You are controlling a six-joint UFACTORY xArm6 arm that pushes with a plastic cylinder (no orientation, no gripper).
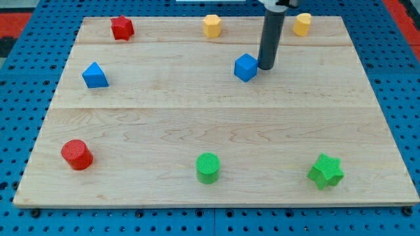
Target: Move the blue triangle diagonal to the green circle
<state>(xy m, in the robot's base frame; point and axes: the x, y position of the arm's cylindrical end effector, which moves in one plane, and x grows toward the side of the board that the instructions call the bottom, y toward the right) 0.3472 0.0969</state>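
My tip, a bare rod with no fingers, touches the blue cube at its 3 o'clock; the blue triangle sits apart at the cube's 9 o'clock.

Pale wooden board, planks with fine grain, a soft satin finish, smooth all over. Around its edges lies a blue pegboard surface, matt and dotted with holes. The rod looks dark and matt, like plastic or coated metal; its tip has the same dull finish. The blocks look like moulded or printed plastic: the green circle near the bottom edge and the red cylinder by the bottom-left corner show ribbed tops, the blue triangle near the left edge looks smooth.
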